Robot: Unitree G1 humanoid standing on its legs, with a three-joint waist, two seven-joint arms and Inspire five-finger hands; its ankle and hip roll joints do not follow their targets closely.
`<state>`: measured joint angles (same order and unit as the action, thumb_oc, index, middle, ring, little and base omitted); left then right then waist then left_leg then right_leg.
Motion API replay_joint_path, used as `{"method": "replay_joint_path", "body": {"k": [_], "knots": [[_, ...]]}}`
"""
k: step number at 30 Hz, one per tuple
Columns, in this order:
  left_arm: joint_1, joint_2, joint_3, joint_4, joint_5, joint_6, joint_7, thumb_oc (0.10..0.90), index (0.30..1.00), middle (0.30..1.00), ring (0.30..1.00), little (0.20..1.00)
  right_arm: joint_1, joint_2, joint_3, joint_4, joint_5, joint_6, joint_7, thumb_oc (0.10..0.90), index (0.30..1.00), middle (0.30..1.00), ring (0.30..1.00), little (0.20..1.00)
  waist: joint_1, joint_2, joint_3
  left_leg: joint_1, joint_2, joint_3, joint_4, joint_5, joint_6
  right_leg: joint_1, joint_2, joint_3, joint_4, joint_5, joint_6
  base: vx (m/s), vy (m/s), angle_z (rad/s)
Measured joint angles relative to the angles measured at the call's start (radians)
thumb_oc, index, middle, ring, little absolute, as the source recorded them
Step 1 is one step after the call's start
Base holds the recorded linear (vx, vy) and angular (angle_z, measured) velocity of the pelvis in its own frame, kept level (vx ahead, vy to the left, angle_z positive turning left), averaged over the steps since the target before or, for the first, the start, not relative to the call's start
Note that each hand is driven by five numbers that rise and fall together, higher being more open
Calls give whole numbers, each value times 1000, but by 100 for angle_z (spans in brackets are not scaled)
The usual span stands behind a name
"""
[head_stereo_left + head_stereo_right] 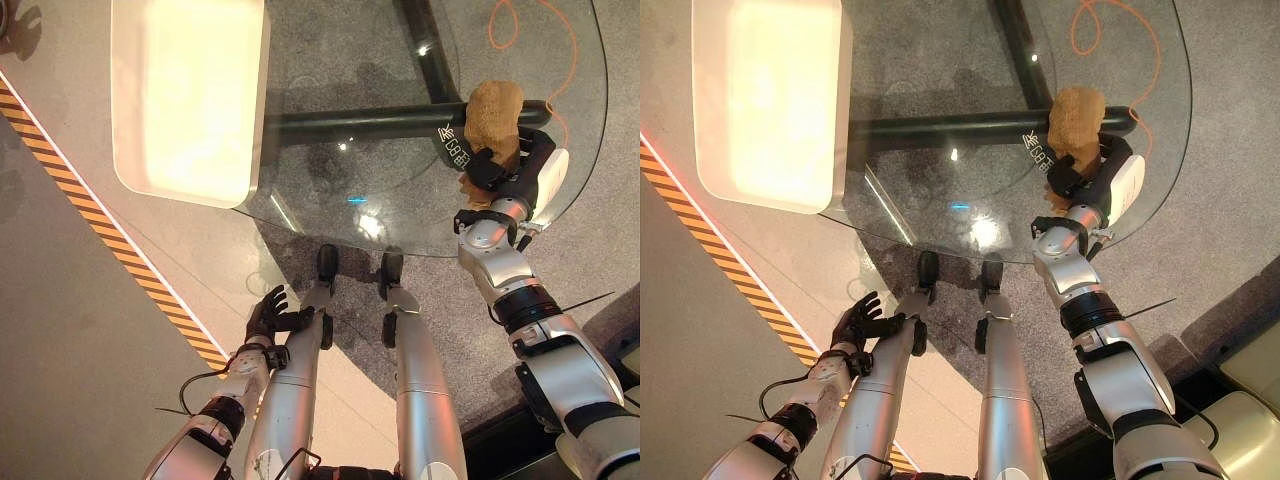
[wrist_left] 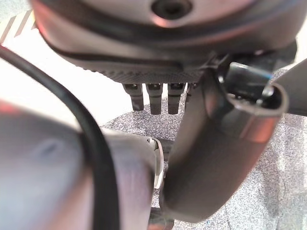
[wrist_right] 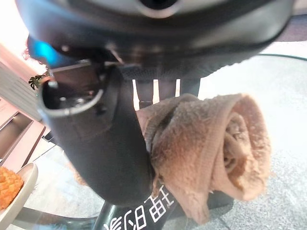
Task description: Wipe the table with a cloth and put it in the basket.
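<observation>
The cloth [image 1: 492, 117] sits bunched in your right hand [image 1: 497, 168], fingers curled round it, thumb pinching, over the table [image 1: 400, 180]; flatten it under the fingers before you sweep, keeping the relaxed, empty left hand [image 1: 268, 313] low and clear.

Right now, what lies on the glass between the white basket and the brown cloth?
Nothing: in the left eye view, the round glass table is bare between the white rectangular basket and the brown terry cloth.
</observation>
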<state>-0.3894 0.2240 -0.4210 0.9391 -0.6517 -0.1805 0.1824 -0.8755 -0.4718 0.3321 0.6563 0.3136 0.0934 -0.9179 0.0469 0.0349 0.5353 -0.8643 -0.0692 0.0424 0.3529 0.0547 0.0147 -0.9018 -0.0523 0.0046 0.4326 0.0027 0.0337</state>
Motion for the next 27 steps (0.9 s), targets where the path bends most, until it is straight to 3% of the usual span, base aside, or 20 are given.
{"method": "replay_joint_path", "body": {"k": [10,18,27], "knots": [[0,7,0,-8,-1,0,4,800,900,900,900,900,1,8,-1,-10,13,-31,24,100,300,300,300,200,-21,0,0,-18,-6,-6,11,-2,4,-9,0,-3,1,-2,5,0,0,0],[0,4,1,-14,-1,-5,11,800,900,900,900,900,41,49,10,-142,-11,-21,84,100,300,300,300,200,-30,0,0,-31,-3,-5,8,-2,3,-26,0,-3,3,1,7,0,0,0],[0,-19,1,-19,-1,-29,27,800,900,900,900,900,46,156,169,-214,-89,5,186,100,300,300,300,200,-19,5,0,-28,-3,-20,-5,7,-11,-34,-3,-21,23,-13,-7,9,34,6]]}}
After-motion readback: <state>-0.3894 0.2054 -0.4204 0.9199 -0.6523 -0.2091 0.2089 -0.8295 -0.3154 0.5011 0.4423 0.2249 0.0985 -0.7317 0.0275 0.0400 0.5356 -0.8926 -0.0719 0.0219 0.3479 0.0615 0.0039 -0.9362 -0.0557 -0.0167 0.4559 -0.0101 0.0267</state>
